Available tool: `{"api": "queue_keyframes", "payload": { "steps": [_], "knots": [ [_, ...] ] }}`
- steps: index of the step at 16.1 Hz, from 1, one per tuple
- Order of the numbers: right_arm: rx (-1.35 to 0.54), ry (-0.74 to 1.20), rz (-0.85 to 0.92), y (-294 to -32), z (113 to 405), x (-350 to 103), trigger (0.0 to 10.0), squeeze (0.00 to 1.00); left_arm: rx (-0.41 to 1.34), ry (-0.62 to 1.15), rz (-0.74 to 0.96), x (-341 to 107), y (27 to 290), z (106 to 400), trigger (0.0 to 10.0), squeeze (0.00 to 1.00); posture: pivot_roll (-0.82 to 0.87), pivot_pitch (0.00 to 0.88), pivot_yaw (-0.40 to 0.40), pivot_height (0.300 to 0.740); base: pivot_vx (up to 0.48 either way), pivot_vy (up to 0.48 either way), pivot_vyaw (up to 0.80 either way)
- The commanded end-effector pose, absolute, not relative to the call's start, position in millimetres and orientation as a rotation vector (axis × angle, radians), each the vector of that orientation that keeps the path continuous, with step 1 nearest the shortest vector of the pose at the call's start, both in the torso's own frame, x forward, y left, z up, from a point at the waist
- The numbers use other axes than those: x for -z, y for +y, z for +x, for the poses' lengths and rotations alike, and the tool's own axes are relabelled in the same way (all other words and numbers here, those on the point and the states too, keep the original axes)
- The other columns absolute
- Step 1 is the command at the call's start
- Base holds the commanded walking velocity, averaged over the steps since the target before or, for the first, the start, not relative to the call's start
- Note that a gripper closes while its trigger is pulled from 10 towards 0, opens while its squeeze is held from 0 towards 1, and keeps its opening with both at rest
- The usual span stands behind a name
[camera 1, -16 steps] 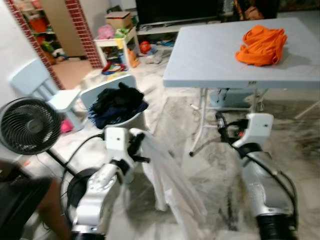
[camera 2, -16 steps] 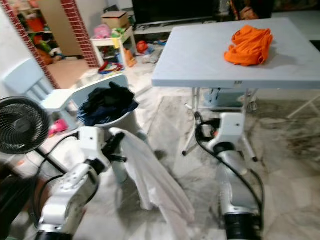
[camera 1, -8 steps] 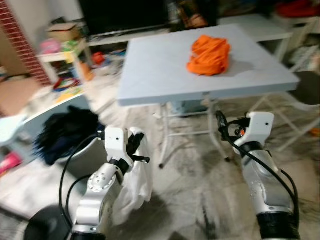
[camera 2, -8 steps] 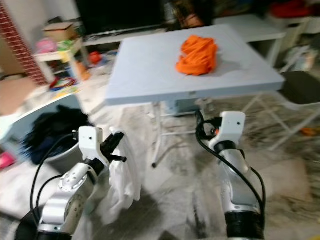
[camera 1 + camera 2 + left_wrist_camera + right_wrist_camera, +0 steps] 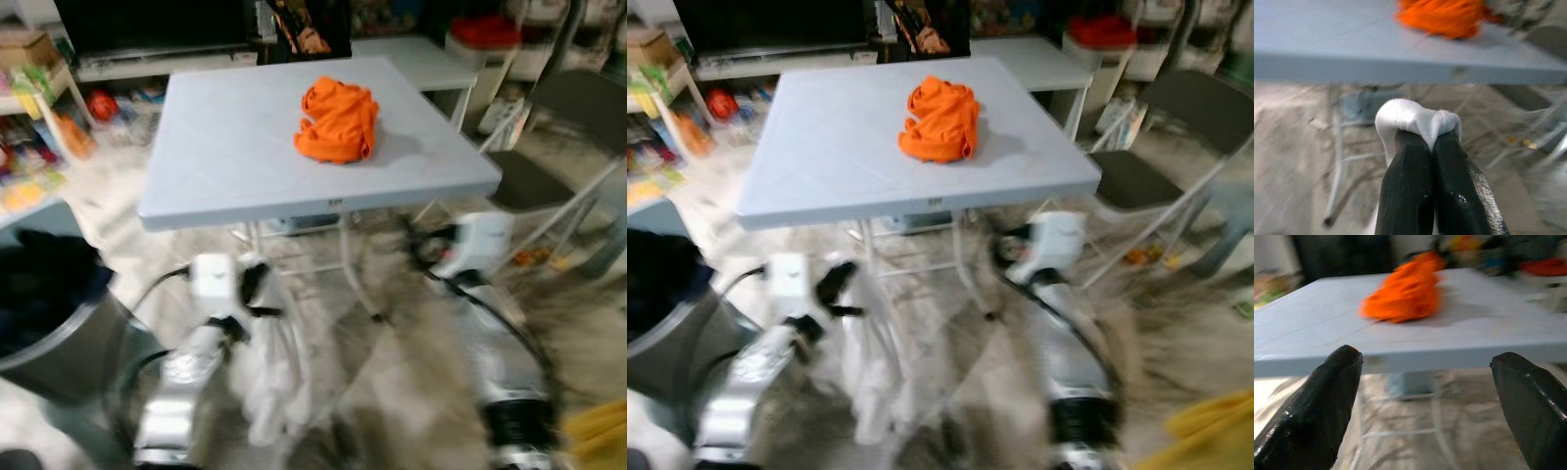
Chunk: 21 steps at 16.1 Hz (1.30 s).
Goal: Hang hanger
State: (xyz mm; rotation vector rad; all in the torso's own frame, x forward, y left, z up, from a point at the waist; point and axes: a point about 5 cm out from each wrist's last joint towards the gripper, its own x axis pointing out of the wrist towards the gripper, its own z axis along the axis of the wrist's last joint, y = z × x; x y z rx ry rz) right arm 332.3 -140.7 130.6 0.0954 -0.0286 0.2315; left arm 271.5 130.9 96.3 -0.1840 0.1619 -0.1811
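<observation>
Pale grey-blue plastic folding table (image 5: 235, 147) takes up most of the head views, standing on a marbled floor (image 5: 392, 362). To the robot's right of it there's a dark folding chair (image 5: 549, 166), and down at the left edge a grey bin (image 5: 54, 343) stuffed with dark clothes. Everything near the arms is pretty smeared with blur, fyi.

Left arm is in front of the table's near edge with a white garment (image 5: 274, 382) hanging limp from it toward the floor. On top of the table sits a crumpled orange cloth (image 5: 338, 119), roughly mid-table.

Left gripper (image 5: 1425, 142) has both fingers pressed together, pinching a fold of that white fabric at the tips. Right gripper (image 5: 1425, 377) is held at about table height facing the table edge, fingers spread wide with nothing between them. Can't make out an actual hanger anywhere.
</observation>
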Motion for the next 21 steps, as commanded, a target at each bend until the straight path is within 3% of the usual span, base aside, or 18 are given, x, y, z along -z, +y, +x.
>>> {"api": "queue_keyframes", "payload": {
  "steps": [1, 5, 9, 21],
  "knots": [
    [-0.250, -0.017, 0.084, -140.4, 336.1, -129.1, 10.0, 0.00, 0.176, 0.113, -0.171, -106.2, 127.8, 271.9, 10.0, 0.00, 0.01, 0.000, -0.100, 0.740, 0.000, 0.000, 0.00],
    [-0.271, -0.043, 0.098, -128.6, 352.7, -139.5, 10.0, 0.00, 0.114, 0.089, -0.171, -108.5, 143.6, 269.0, 10.0, 0.00, 0.05, 0.000, -0.103, 0.740, 0.000, 0.000, 0.00],
    [-0.243, -0.051, 0.095, -135.2, 348.1, -134.5, 10.0, 0.00, 0.122, 0.099, -0.155, -105.1, 151.9, 267.9, 10.0, 0.00, -0.01, 0.000, -0.057, 0.740, 0.000, 0.000, 0.00],
    [-0.196, -0.027, 0.068, -151.0, 331.5, -120.7, 10.0, 0.00, 0.227, 0.127, -0.180, -103.4, 142.0, 269.8, 10.0, 0.00, -0.05, 0.000, -0.010, 0.740, 0.317, 0.000, -0.78]
  ]
}}
